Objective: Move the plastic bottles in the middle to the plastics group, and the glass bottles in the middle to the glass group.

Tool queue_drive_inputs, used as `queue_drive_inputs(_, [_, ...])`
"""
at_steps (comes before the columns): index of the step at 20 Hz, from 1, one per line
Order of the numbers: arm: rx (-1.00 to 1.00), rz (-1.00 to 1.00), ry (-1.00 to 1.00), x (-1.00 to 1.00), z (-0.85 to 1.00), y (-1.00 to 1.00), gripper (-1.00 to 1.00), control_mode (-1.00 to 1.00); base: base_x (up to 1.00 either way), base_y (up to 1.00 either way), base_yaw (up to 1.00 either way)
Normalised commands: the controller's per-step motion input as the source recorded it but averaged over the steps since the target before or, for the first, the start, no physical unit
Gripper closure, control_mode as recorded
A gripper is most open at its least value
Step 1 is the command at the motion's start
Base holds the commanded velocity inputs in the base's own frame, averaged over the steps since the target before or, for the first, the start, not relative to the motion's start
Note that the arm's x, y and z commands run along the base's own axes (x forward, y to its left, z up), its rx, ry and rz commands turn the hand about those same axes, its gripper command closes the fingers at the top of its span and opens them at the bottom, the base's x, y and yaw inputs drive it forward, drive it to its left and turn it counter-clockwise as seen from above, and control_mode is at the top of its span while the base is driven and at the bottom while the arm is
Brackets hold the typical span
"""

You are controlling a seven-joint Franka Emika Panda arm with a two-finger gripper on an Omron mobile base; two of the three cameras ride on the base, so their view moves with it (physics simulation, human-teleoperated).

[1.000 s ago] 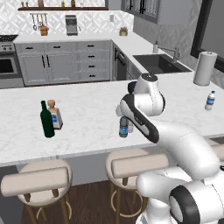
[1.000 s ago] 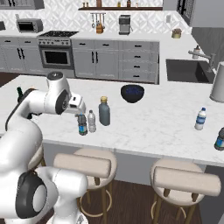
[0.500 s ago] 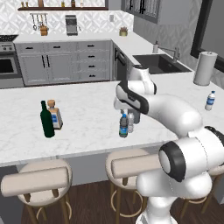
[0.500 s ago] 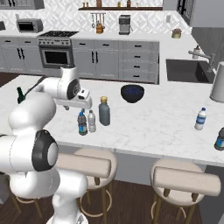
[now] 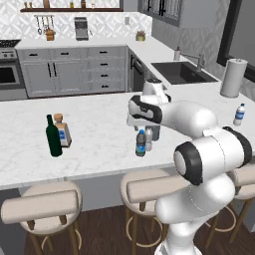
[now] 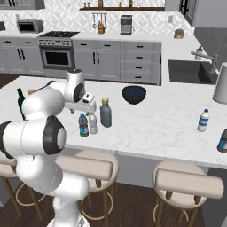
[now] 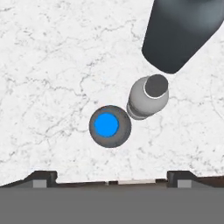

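Three bottles stand together mid-counter. The bluish water bottle (image 5: 141,144) (image 6: 83,125) shows its blue cap (image 7: 110,126) from above. Touching or nearly touching it is the pale whitish bottle (image 5: 148,140) (image 6: 92,123) (image 7: 148,96). Behind them is the squat grey glass bottle (image 5: 155,132) (image 6: 105,113) (image 7: 181,33) with a tan stopper. My gripper (image 5: 139,124) (image 6: 86,110) (image 7: 111,179) hangs open just above the two small bottles, holding nothing. The green wine bottle (image 5: 53,137) and the cork-stoppered clear bottle (image 5: 62,130) stand at the left. The plastics group's small water bottle (image 5: 239,114) (image 6: 203,120) is at the right.
A dark bowl (image 6: 134,94) sits behind the middle bottles. A paper towel roll (image 5: 232,77) stands near the sink (image 5: 182,72). Another dark-blue bottle (image 6: 222,141) is at the counter's right end. Stools line the near counter edge.
The arm has shifted its pose slightly, keeping its hand over the middle bottles. The bottles themselves have stayed where they were.
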Motion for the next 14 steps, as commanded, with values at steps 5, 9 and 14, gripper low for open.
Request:
queue_drive_inputs(5, [0.00, -0.09, 0.09, 0.25, -0.37, 0.07, -1.00, -1.00, 0.00, 0.00, 0.00])
queue_drive_inputs(9, [0.00, -0.09, 0.02, 0.23, -0.33, 0.14, -1.00, -1.00, 0.00, 0.00, 0.00])
queue_drive_inputs(14, [0.00, -0.07, 0.01, 0.21, -0.31, 0.08, -1.00, -1.00, 0.00, 0.00, 0.00])
